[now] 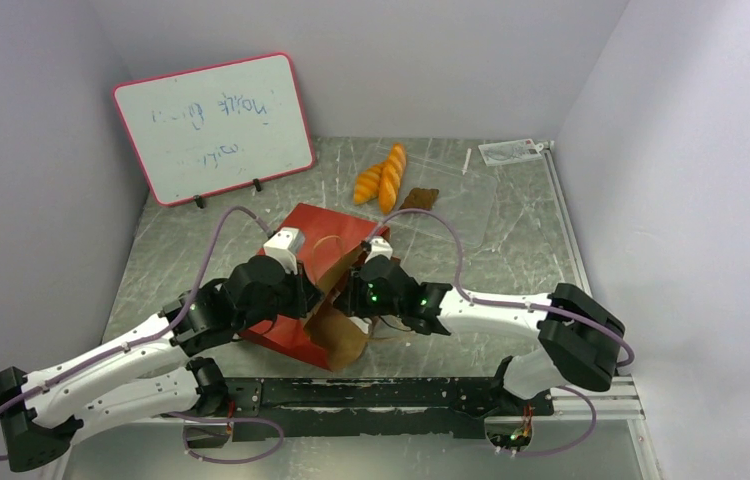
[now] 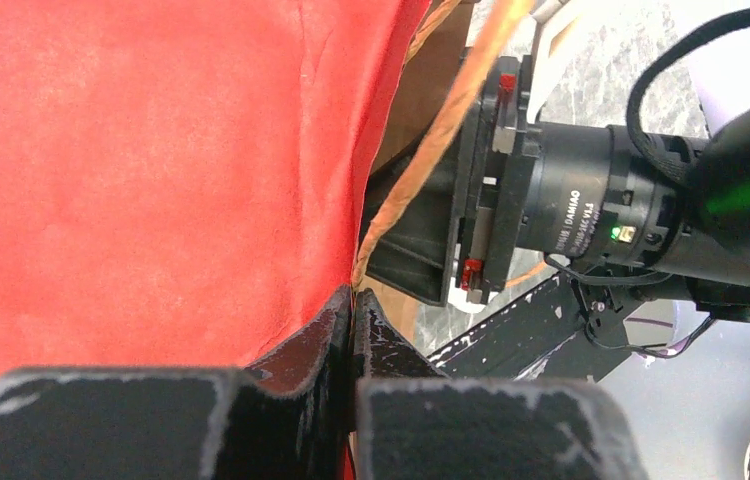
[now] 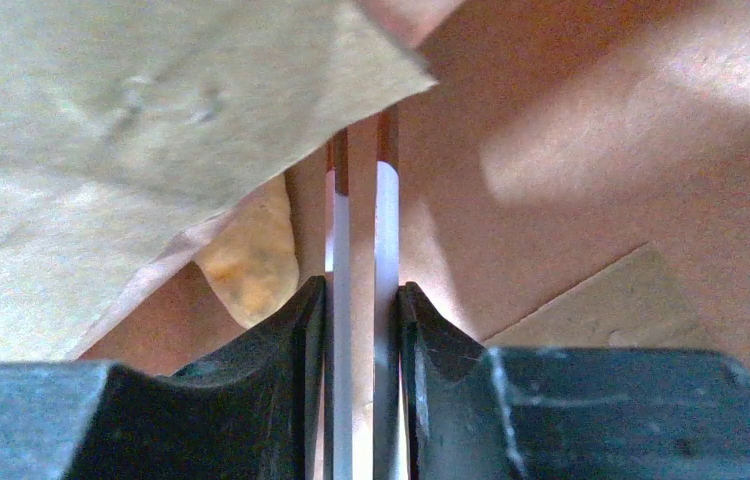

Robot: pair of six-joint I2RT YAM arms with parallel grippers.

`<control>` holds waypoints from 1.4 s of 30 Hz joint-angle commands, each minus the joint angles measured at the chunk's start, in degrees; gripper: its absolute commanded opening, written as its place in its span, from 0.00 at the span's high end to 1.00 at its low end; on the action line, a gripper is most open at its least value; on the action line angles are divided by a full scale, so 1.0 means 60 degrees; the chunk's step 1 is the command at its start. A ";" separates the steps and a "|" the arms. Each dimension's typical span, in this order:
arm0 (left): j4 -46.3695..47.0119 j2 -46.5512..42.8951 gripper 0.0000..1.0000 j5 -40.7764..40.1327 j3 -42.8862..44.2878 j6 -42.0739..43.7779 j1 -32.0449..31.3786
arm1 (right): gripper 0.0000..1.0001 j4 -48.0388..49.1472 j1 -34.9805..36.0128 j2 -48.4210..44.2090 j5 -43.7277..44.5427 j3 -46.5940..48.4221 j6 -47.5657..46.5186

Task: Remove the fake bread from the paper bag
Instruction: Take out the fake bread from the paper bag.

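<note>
worktop: grey, scratched metal sheet, closed in by pale walls at the far side, left and right.
centre: red paper bag rests on the worktop, its brown-lined mouth turned toward the right.
far middle: two orange loaves lie side by side, touching, close to the bag.
just right of them: dark brown piece, flat on the worktop.
far left: whiteboard with a red rim, propped tilted.
far right corner: white card, with a small white stick near it.
near edge: black rail.

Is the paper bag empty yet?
Not empty. One golden bread piece lies inside the paper bag, beside the tweezers. Whether more remain, cannot tell.
</note>
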 commanded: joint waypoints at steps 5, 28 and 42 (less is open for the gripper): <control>-0.0571 -0.0158 0.93 0.0068 0.0316 0.0087 -0.0074 | 0.86 -0.0354 0.0150 -0.1760 0.0012 -0.0325 0.0129; -0.3476 0.0214 0.93 -0.0807 0.1739 -0.0489 -0.0367 | 0.71 -0.0815 0.0299 -0.4414 -0.3133 -0.1884 0.0629; -0.1332 0.0826 0.93 -0.0069 0.0492 -0.0261 -0.0431 | 0.64 -0.1131 0.0233 -0.4026 -0.4796 -0.2097 0.0350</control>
